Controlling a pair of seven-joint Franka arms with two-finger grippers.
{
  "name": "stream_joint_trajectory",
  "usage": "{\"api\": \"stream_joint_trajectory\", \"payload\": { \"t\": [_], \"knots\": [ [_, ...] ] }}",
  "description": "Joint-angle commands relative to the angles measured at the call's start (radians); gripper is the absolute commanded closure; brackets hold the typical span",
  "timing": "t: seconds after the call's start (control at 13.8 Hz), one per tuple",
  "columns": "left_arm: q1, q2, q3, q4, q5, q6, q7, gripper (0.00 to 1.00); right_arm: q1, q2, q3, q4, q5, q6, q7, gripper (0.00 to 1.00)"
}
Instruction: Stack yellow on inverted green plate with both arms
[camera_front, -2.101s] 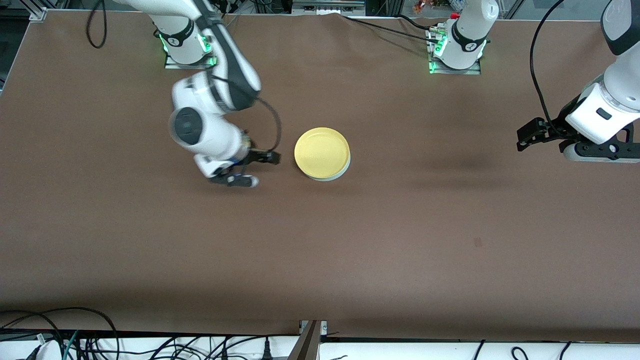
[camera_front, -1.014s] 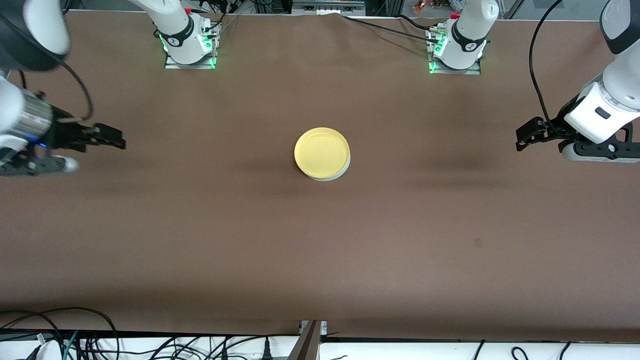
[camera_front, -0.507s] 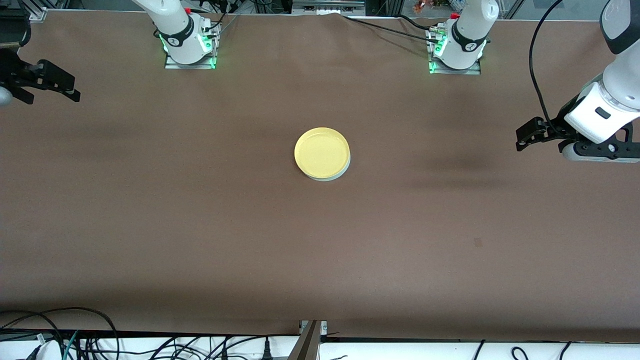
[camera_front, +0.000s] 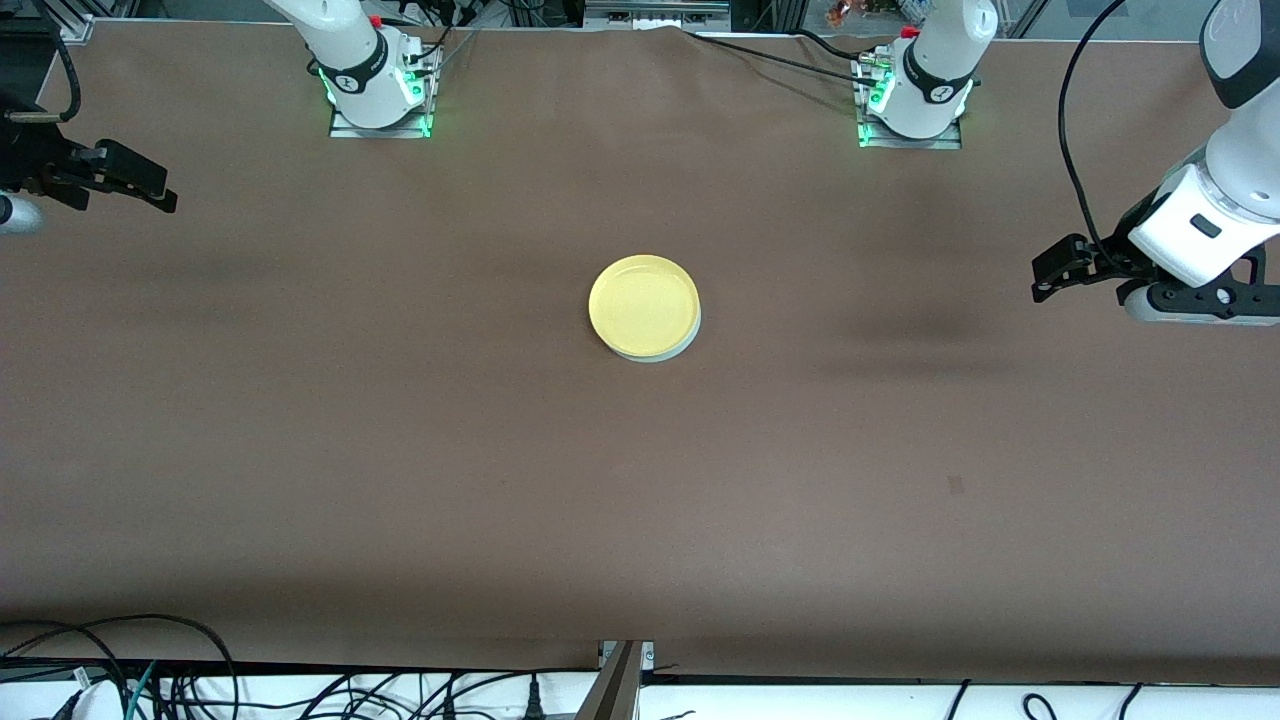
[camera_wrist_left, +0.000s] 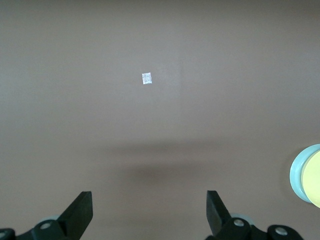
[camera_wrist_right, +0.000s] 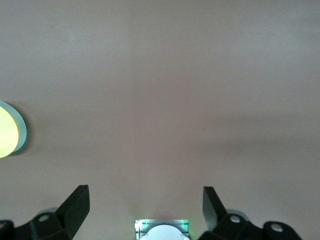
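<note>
yellow plate: we count one, the yellow, at the middle of the table, rim up, resting squarely on the green plate.
green plate: we count one; only a pale crescent peeks out under the yellow from about 3 to 6 o'clock in the front view, so we judge the stack already made.
why it sits so: an upturned plate gives a flat base, which we take to be why the yellow lies level and centred.
left gripper: the left gripper hangs over the left arm's end of the table, at 3 o'clock from the stack and well apart; fingers spread wide, nothing between them.
right gripper: the right gripper hangs over the right arm's end, at about 10 o'clock from the stack; fingers likewise wide and bare.
arms: we count two, both clear of the plates, as if waiting.
wrist views: each catches the stack's edge, yellow over pale green.
bases: two, lit green.
</note>
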Motion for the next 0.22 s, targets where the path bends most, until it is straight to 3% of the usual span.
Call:
{"api": "stream_joint_trajectory", "payload": {
  "t": [0.0,0.14],
  "knots": [
    [0.009,0.009,-0.004,0.026,-0.025,-0.022,0.030,0.00,-0.020,0.009,0.011,0.029,0.017,-0.028,0.010,0.00],
    [0.009,0.009,-0.004,0.026,-0.026,-0.022,0.030,0.00,-0.020,0.011,0.012,0.029,0.017,-0.028,0.010,0.00]
  ]
}}
